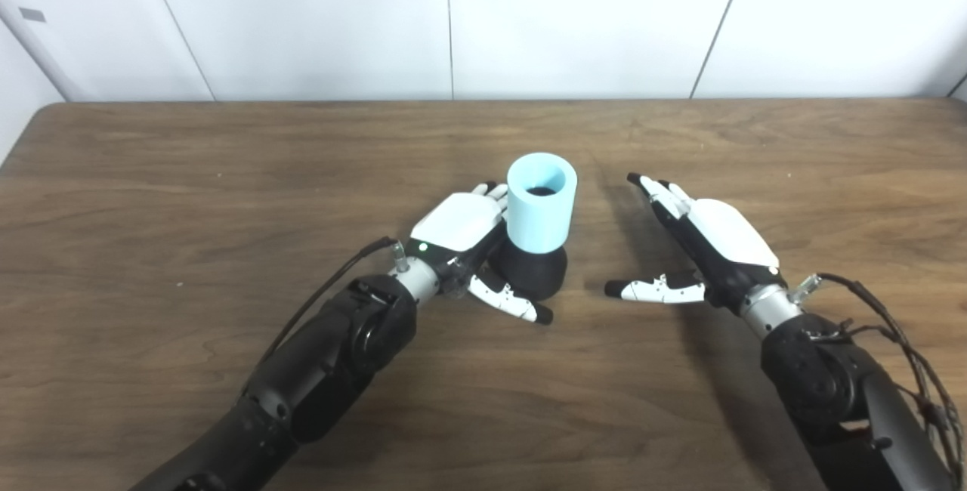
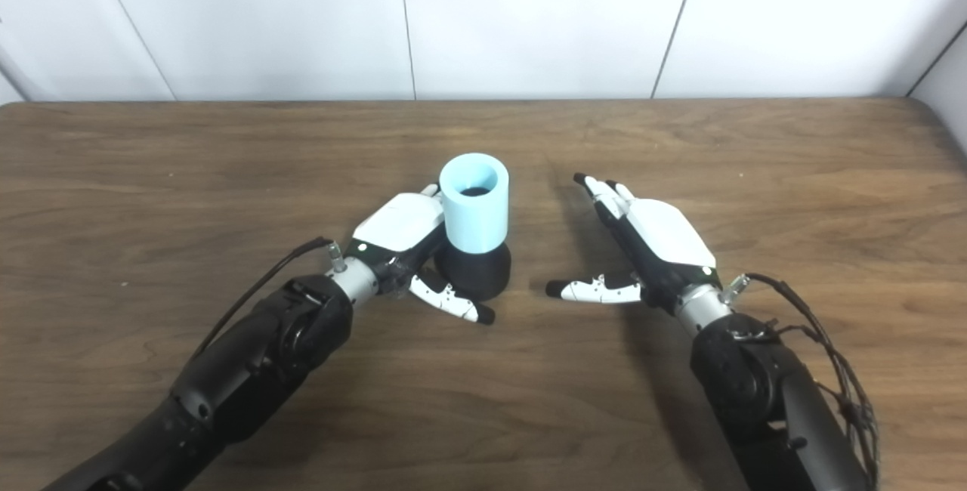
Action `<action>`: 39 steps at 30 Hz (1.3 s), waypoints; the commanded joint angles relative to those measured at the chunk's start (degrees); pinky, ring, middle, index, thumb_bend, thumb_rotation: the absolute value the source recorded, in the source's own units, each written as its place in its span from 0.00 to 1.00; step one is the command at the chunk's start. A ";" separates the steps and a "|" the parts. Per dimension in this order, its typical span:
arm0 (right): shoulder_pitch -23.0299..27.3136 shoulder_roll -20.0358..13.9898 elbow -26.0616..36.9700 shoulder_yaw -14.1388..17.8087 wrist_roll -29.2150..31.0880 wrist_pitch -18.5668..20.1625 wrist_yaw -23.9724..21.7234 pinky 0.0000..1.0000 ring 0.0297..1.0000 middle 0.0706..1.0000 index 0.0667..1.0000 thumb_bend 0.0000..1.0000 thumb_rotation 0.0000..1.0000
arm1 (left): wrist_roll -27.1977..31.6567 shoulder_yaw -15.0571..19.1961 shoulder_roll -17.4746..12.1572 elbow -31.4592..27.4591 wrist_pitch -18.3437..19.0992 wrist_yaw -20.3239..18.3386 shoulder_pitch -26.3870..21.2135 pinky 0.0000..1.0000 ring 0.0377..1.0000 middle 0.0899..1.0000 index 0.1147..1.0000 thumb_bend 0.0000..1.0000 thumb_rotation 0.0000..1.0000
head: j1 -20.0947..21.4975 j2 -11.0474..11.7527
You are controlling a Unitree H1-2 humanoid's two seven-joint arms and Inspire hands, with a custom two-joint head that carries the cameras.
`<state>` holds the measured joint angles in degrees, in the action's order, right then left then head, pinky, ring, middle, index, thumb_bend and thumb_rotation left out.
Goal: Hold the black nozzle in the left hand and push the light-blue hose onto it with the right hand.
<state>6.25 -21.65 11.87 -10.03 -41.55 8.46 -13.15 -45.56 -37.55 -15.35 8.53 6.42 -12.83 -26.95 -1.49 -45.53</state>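
So in the left eye view we've got the light-blue hose (image 1: 541, 204) standing upright, seated on top of the black nozzle (image 1: 530, 270), which sits on the wooden table (image 1: 151, 196). Our left hand (image 1: 462, 233) is right up against that stack: its fingers (image 1: 491, 190) reach along the left side of the hose, and the thumb (image 1: 510, 301) sticks out in front of the nozzle's base. The fingers are spread rather than wrapped around anything, and we can't tell for sure whether they actually touch the hose or just sit beside it. Our right hand (image 1: 699, 238) is well apart from the stack, off to the side, with its fingers (image 1: 656, 190) stretched straight and the thumb (image 1: 651, 289) pointing back toward the nozzle, so it's wide open and holding nothing. Switching to the right eye view, same story from a slightly different spot: the hose (image 2: 474, 204) is on the nozzle (image 2: 477, 270), looking down its open top we see a dark inside, the left hand (image 2: 396, 228) hugs the left side with its thumb just beside the nozzle's base, and the right hand (image 2: 653, 238) lies open with clear table between its fingertips and the hose.
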 commanded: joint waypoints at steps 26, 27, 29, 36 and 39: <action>3.11 -1.57 2.29 1.77 3.52 -4.90 0.90 0.95 0.97 0.98 1.00 0.93 0.38 | 0.26 13.47 -10.65 -7.69 13.21 -18.63 7.11 0.98 1.00 0.98 0.97 0.95 0.21 | -0.60 0.50; 3.12 -1.56 2.26 1.80 3.69 -4.95 0.88 0.95 0.97 0.98 1.00 0.94 0.37 | 0.70 13.97 -10.77 -8.16 13.45 -18.80 7.23 0.96 1.00 0.98 0.97 0.94 0.20 | -0.67 0.53; 3.11 -1.55 2.11 1.85 4.11 -5.15 0.91 0.94 0.97 0.98 1.00 0.94 0.37 | 2.02 15.58 -10.68 -9.01 13.68 -18.14 7.70 0.89 0.97 0.96 0.95 0.92 0.19 | -0.78 0.57; 1.83 7.27 0.60 8.02 15.43 -4.90 7.68 0.51 0.63 0.70 0.76 0.48 0.21 | 24.73 36.80 4.30 -8.92 6.45 1.38 14.04 0.48 0.55 0.57 0.49 0.55 0.04 | -1.06 0.65; 2.00 13.84 -0.73 13.08 24.15 -1.51 9.51 0.45 0.54 0.61 0.65 0.41 0.17 | 43.97 46.77 13.00 -10.05 8.82 0.81 14.18 0.40 0.49 0.53 0.43 0.51 0.05 | -0.31 0.84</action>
<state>6.53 -10.62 10.71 -0.08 -24.62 5.45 -6.60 -15.61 5.52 -5.96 -1.43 12.49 -9.67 -13.04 -1.76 -44.65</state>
